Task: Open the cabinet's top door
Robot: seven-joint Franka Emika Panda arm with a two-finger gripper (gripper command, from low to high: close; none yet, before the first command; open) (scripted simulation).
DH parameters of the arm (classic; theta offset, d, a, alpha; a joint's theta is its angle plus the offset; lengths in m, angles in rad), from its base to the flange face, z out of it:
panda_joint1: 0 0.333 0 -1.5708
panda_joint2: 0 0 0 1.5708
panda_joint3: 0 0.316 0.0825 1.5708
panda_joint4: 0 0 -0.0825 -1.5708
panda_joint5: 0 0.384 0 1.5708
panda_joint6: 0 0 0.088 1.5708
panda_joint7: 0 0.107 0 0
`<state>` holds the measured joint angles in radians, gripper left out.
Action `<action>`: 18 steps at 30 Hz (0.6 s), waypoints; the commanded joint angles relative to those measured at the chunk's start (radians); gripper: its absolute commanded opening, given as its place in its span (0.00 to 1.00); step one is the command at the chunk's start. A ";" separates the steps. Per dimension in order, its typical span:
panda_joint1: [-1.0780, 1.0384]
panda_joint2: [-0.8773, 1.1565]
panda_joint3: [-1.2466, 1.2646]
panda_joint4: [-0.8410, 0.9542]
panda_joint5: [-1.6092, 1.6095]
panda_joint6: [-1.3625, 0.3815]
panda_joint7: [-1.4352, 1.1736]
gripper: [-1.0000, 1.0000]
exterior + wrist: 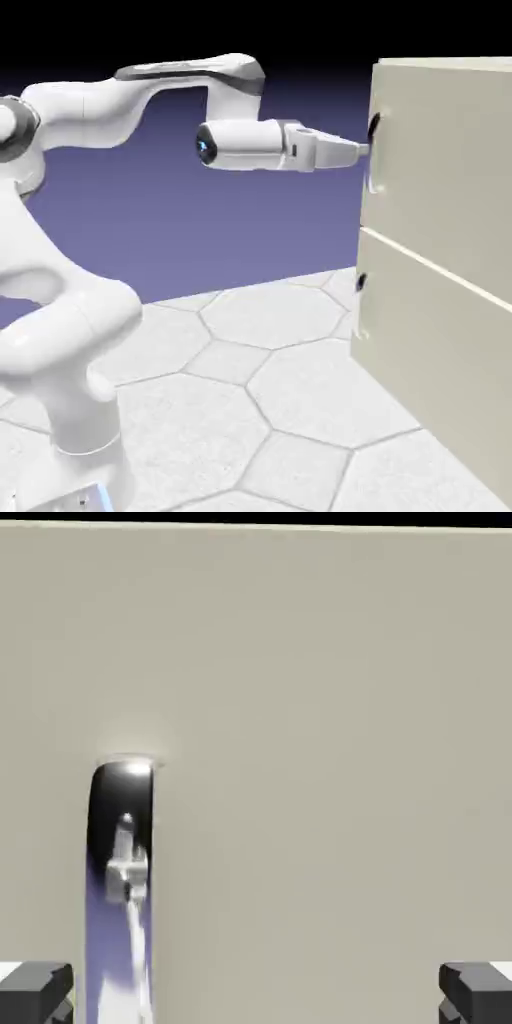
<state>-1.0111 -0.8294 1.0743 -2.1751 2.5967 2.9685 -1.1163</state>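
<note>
we hold the gripper (362, 150) level at the cabinet (440, 250), fingers (36, 990) spread wide and empty, since the top door (440, 170) has its dark handle (121, 862) just ahead, off-centre between them, not yet grasped

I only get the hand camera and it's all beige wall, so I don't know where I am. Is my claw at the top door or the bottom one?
Observer: The top door. In the exterior view the claw points level at the upper part of the cabinet, right by the upper dark handle.
Operator: Is there another handle I can't see?
Observer: Yes, a second handle sits lower on the cabinet's front, well beneath the claw.
Operator: Is the door open yet?
Observer: No. From the side I see no gap, so the top door looks shut.
</note>
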 commanded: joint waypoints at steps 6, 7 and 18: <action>-0.103 -0.026 0.108 0.064 0.261 -0.007 -0.187 0.50; -0.116 -0.030 0.122 0.072 0.296 -0.008 -0.211 0.50; -0.243 0.040 0.210 0.169 0.301 -0.038 -0.251 0.00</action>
<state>-1.2542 -0.7890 1.2839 -2.0057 2.8973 2.9300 -1.3680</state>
